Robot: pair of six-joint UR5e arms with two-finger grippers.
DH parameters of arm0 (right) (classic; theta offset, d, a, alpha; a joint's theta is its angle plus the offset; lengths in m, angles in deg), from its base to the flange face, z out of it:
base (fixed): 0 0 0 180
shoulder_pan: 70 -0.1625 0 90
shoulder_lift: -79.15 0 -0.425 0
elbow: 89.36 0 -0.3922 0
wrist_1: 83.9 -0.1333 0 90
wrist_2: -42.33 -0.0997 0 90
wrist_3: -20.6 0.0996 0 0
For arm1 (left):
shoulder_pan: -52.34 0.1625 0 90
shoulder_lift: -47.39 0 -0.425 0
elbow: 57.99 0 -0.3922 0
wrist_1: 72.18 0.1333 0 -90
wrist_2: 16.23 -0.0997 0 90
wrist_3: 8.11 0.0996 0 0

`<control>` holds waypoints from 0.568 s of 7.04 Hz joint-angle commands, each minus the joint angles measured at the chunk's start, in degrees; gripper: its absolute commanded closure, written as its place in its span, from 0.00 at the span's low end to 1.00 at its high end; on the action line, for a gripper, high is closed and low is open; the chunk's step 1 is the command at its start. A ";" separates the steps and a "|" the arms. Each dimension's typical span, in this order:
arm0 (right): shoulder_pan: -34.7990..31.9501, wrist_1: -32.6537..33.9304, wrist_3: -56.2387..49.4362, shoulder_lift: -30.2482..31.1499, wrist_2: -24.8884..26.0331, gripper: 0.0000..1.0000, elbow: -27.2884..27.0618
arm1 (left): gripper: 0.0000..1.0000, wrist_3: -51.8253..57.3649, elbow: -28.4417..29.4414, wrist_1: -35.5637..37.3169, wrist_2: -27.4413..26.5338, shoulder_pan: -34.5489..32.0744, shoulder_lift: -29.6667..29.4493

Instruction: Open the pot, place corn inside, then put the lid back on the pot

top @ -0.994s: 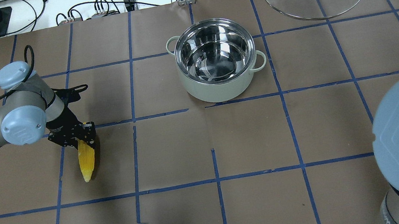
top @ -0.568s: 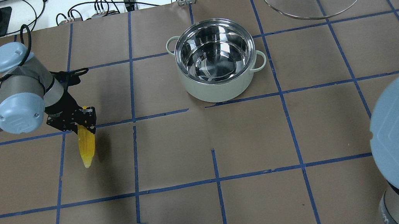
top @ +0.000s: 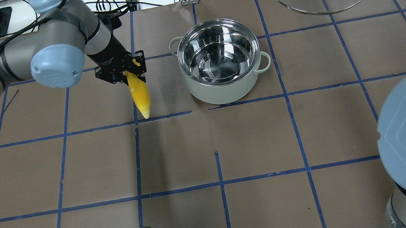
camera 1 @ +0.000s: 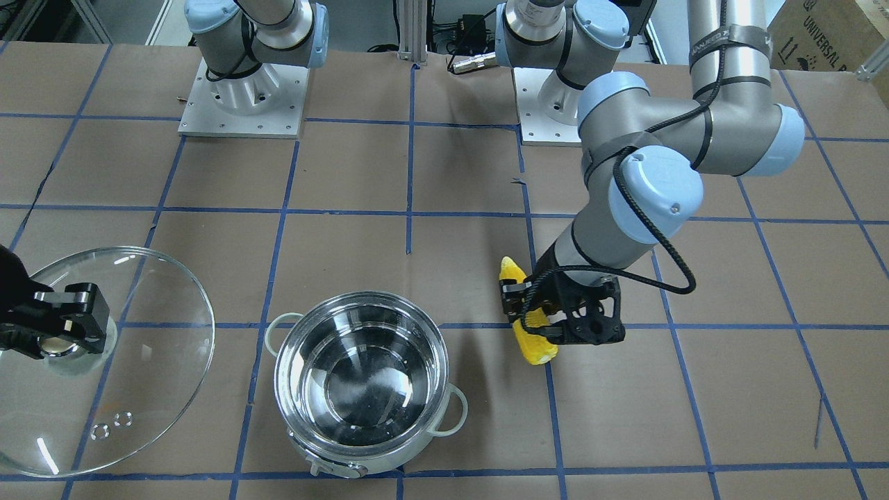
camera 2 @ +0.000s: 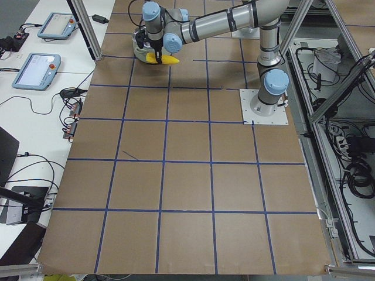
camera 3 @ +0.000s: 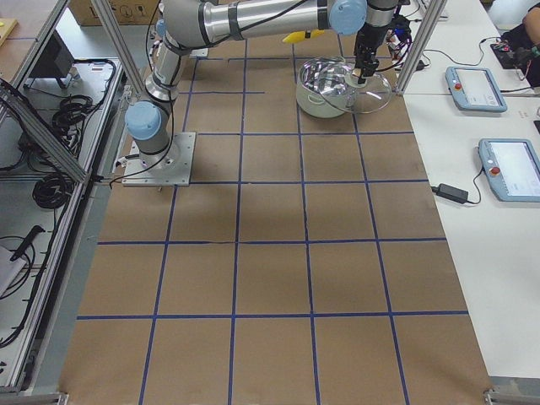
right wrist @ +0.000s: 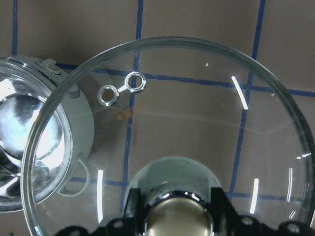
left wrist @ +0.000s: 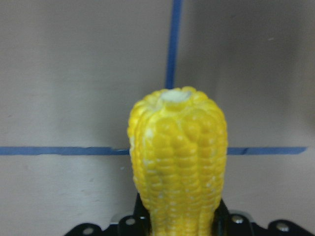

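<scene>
while clamped around its middle by the left gripper (top: 122,67), the corn (top: 138,93) hung left of the open pot (top: 219,89), its tapered tip pointing toward the robot. the right gripper (camera 1: 62,326) was clamped on the lid (camera 1: 146,368).

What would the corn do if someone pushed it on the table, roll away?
Probably roll in a curve: the corn is round but tapers to a point. It looks stiff too, sticking straight out of the left hand without drooping.
</scene>
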 commanded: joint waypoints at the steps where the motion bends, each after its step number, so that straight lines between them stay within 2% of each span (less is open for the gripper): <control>1: 0.36 -0.02 -0.08 -0.22 0.05 0.93 0.41 | 0.92 -7.42 15.43 -8.04 1.21 -7.17 -6.77; 2: 0.19 -0.02 0.10 -0.22 -0.12 0.93 0.41 | 0.91 -10.93 20.20 -8.08 1.22 -10.50 -10.81; 3: 0.10 -0.02 0.10 -0.22 -0.04 0.93 0.24 | 0.83 -10.97 22.94 -8.08 0.52 -11.67 -13.29; 4: 0.10 -0.02 0.10 -0.30 -0.03 0.93 0.24 | 0.80 -11.05 24.19 -7.30 0.51 -12.29 -16.45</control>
